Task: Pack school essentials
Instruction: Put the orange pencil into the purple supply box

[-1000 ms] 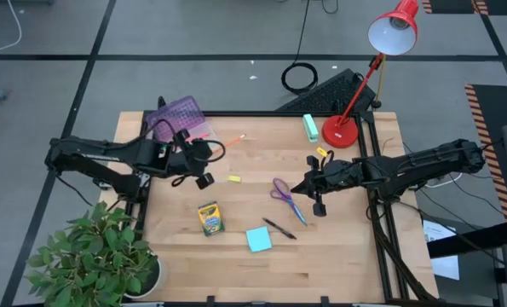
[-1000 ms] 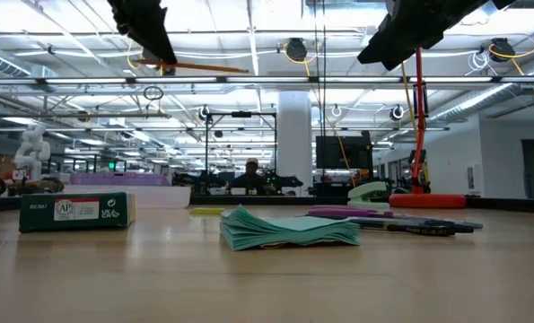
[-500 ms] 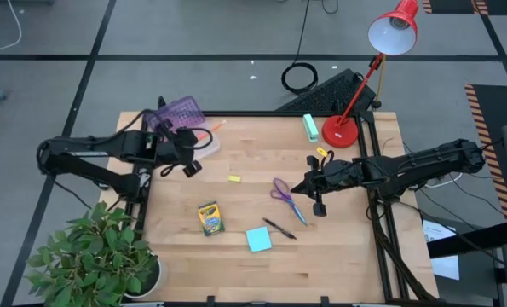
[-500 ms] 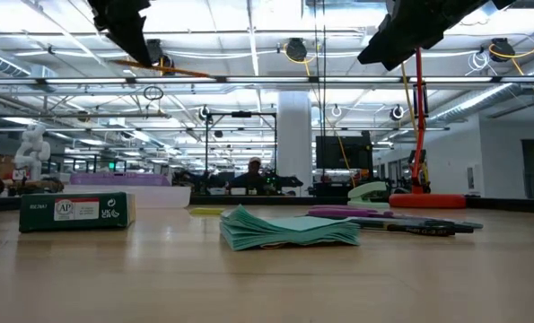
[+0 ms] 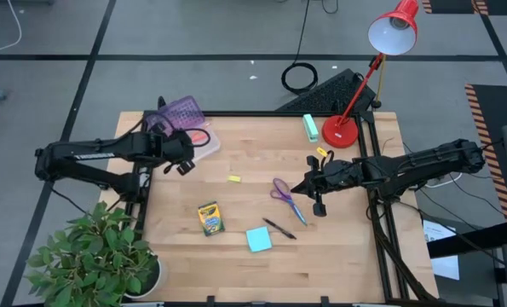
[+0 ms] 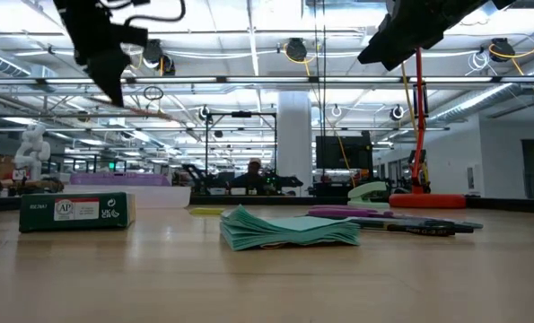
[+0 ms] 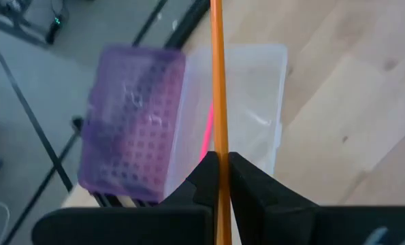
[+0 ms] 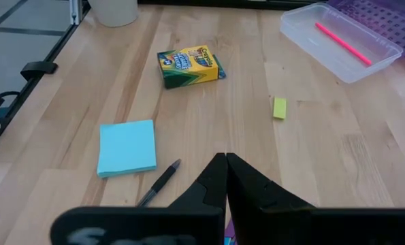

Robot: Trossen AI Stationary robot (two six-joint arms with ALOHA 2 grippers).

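Wooden worktop [image 5: 262, 264], near to far: light-blue sticky-note pad [image 5: 258, 240] and black pen [image 5: 279, 228] near front edge; crayon box [image 5: 210, 218] just behind. Purple-handled scissors [image 5: 280, 191] mid-worktop, right gripper [image 5: 311, 188] hovering beside, fingers together, nothing held. Yellow eraser [image 5: 233, 178] farther back. Back-left corner: left gripper [image 7: 222, 178] clamped on orange pencil [image 7: 218, 82] above clear case [image 5: 204, 141], pink pen [image 8: 343, 43] inside.

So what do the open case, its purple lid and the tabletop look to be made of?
The case looks like clear, glossy plastic: the pink pen inside shows through its walls. The lid seems translucent purple plastic with a dotted texture. The tabletop looks like pale, matte wood, with visible grain and plank seams.
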